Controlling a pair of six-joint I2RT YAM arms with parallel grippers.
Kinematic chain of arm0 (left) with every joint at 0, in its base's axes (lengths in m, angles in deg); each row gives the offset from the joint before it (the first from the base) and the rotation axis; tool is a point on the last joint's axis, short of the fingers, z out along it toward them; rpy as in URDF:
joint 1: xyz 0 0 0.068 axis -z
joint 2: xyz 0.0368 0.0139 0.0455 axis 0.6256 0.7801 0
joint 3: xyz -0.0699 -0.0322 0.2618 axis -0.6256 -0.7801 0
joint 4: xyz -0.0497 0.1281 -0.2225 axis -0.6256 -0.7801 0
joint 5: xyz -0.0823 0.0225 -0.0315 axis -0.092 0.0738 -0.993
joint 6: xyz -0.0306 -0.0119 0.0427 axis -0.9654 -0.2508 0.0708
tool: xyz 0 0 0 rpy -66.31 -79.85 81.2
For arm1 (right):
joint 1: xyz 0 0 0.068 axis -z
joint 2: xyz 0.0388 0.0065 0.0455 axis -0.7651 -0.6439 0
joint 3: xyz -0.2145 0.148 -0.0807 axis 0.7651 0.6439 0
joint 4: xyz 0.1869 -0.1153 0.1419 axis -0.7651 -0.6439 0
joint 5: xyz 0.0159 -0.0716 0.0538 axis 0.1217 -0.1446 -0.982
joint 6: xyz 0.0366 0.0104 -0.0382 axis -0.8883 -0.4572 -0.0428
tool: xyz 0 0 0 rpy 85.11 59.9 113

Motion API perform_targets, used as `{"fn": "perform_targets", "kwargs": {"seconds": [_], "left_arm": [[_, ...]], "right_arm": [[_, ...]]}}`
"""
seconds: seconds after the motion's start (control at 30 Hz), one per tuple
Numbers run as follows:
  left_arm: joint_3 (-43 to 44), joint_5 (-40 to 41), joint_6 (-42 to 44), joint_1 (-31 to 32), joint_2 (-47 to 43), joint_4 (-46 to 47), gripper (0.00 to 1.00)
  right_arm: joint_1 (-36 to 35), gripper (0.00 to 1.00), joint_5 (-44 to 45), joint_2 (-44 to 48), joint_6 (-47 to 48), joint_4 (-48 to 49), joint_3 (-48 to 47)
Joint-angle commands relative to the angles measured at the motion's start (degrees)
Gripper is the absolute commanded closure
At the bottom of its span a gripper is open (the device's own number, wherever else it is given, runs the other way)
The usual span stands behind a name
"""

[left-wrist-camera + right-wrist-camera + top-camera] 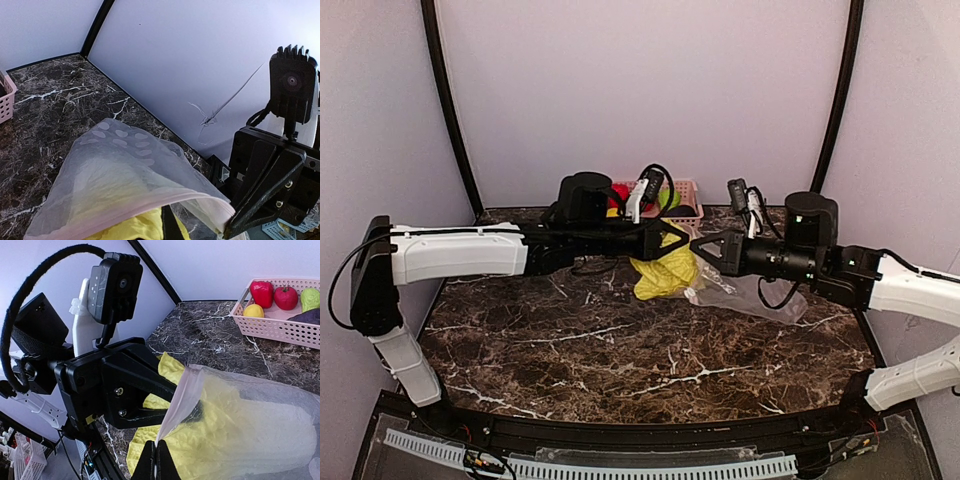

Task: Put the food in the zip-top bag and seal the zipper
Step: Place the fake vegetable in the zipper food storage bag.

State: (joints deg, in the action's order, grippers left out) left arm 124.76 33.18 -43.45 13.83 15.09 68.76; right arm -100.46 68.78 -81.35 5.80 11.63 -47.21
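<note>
Both arms reach in from 9 and 3 o'clock and meet just beyond the table's (620, 350) middle. The left claw (678, 243) is clamped on the cabbage, its tips inside the bag's mouth. The right claw (698, 247) is pinched on a lip of the bag, jaws together with only the film between them. From the right wrist, the left claw's black fingers (150, 390) reach past the rim into the mouth, and the zipper strip (173, 405) runs down to the right claw's own tips (155, 465). The mouth is open and unsealed. The cabbage (661, 274) sits in that mouth. Its yellow leaves (167, 369) spill out toward the left arm, and the rest shows through the dotted film. The bag's body trails off toward 4 o'clock and sags onto the marble. From the left wrist, the bag (125, 175) billows upward with cabbage (140, 227) beneath it, and the right claw (231, 222) grips the rim at 5 o'clock. The pink basket (688, 208) stands at 12 o'clock by the back wall, apart from the bag. It holds the red pepper (262, 292), a red round piece (286, 297), a yellow piece (253, 311), a green piece (310, 299) and something dark (310, 317) I cannot identify.
</note>
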Motion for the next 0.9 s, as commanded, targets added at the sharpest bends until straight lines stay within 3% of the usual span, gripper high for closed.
{"fn": "perform_targets", "kwargs": {"seconds": [0.0, 0.27, 0.87], "left_arm": [[4.0, 0.0, -0.1, 0.6, 0.0, 4.7, 0.99], [1.8, 0.0, -3.6, 1.2, 3.0, 10.4, 0.99], [4.3, 0.5, -2.8, 2.2, 7.5, 9.5, 0.96]], "right_arm": [[0.3, 1.0, -1.4, -0.5, -1.1, 4.3, 1.2], [0.2, 1.0, -1.5, -0.3, -1.4, 5.6, 1.6], [0.3, 1.0, 1.9, 0.1, -1.8, 4.7, 2.0]]}}
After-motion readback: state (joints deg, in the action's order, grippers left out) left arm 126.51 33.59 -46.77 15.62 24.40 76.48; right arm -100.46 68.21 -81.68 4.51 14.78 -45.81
